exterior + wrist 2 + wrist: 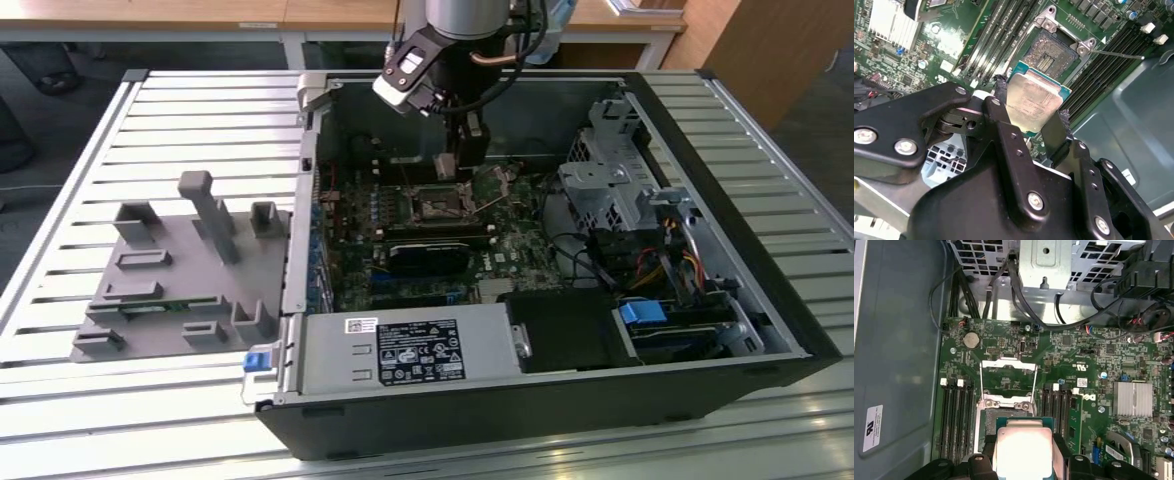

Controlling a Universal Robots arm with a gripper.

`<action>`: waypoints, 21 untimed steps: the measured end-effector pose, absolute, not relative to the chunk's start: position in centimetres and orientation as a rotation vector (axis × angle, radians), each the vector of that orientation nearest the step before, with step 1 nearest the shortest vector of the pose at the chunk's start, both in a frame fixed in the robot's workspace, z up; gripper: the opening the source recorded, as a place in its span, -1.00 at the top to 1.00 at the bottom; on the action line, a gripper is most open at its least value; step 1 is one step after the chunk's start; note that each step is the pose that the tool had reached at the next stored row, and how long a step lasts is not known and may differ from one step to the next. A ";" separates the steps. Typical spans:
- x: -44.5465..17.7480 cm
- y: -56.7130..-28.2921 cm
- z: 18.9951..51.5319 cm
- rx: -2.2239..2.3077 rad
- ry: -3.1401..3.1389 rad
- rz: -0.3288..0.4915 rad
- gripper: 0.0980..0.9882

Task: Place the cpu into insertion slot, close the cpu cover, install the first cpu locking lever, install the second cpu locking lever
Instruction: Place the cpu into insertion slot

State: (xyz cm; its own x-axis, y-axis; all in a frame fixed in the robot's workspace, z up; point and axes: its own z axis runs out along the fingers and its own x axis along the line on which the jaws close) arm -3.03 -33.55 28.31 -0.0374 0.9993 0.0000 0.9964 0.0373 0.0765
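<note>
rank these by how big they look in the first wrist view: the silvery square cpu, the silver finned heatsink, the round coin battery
1. pale silvery square cpu, looks largest, but it sits nearest the camera, so its lead is unsure
2. silver finned heatsink
3. round silver coin battery, clearly smallest

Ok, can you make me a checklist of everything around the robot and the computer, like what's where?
Surface: slatted metal table with an open computer case lying on it.
Job's things: cpu held near the insertion slot, not seated; cpu cover flipped open.
Clutter: grey plastic fixture beside the case, at the exterior view's left.
Grippers: gripper shut on the cpu's edges.
Cables: black bundle by the metal drive cage; coloured wires inside the case.
Surroundings: wooden desks behind the table.
</note>
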 end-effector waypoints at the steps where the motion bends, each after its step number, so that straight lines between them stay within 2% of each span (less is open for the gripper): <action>1: -3.1 -33.5 28.2 2.142 2.223 0.085 0.04; 21: -3.6 -32.4 26.0 2.139 2.221 0.079 0.04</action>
State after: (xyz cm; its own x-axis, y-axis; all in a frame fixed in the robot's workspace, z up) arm -3.64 -32.38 26.03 -0.0373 0.9993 -0.0052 0.9964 0.0376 0.0763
